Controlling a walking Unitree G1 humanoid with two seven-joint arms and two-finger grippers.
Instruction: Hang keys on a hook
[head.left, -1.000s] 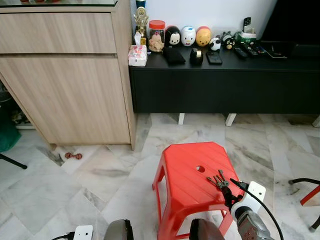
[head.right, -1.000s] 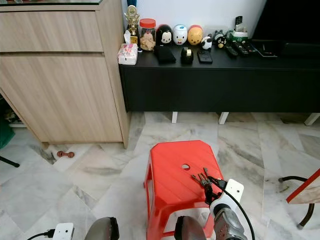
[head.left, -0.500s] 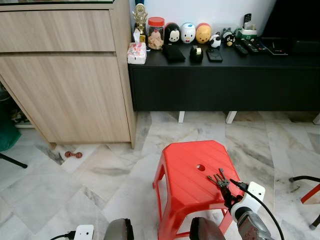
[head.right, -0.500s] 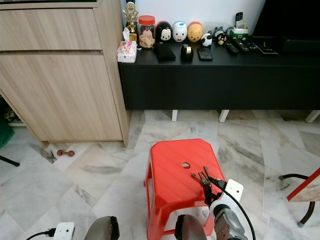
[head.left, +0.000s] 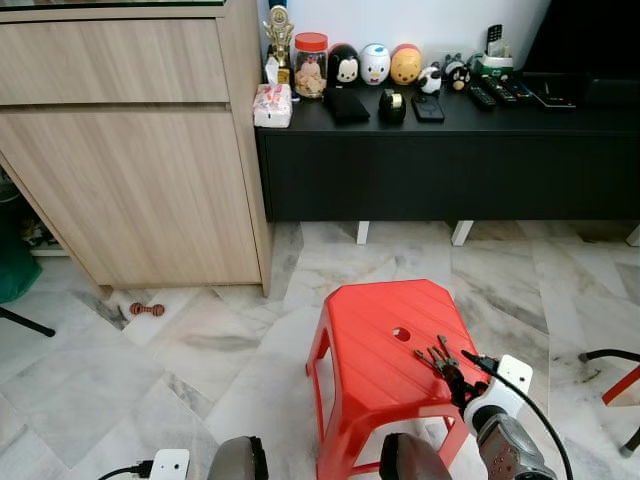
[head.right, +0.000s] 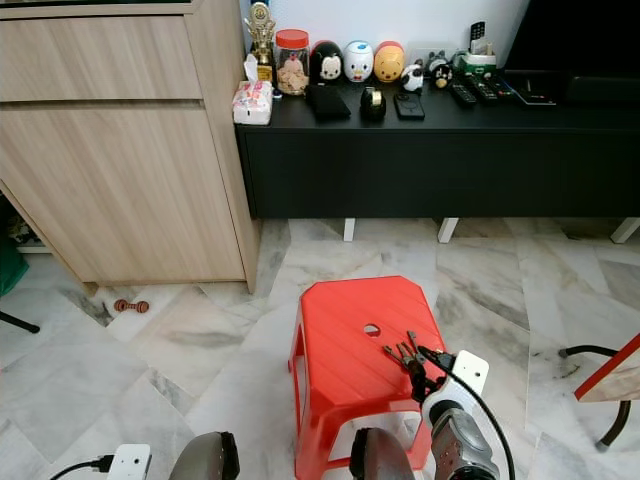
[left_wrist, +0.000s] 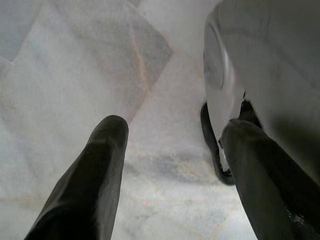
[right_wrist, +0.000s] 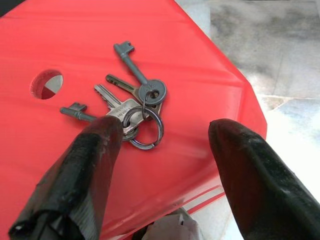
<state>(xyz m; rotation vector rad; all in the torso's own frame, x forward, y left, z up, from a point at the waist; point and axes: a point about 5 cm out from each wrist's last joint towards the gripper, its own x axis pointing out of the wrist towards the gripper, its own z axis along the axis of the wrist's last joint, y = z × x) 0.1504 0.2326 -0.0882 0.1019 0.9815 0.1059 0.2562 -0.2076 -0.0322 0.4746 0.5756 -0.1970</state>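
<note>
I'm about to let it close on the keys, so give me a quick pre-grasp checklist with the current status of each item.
1. Keys lie flat on the red stool: ok.
2. Right claw open: ok.
3. Key ring between its fingers: not ok; one finger overlaps the ring's edge, the other stands well off to the side.
4. Keys away from the stool's hole: ok.
5. Left claw idle over the floor: ok.
6. Hook located: cannot tell.
</note>
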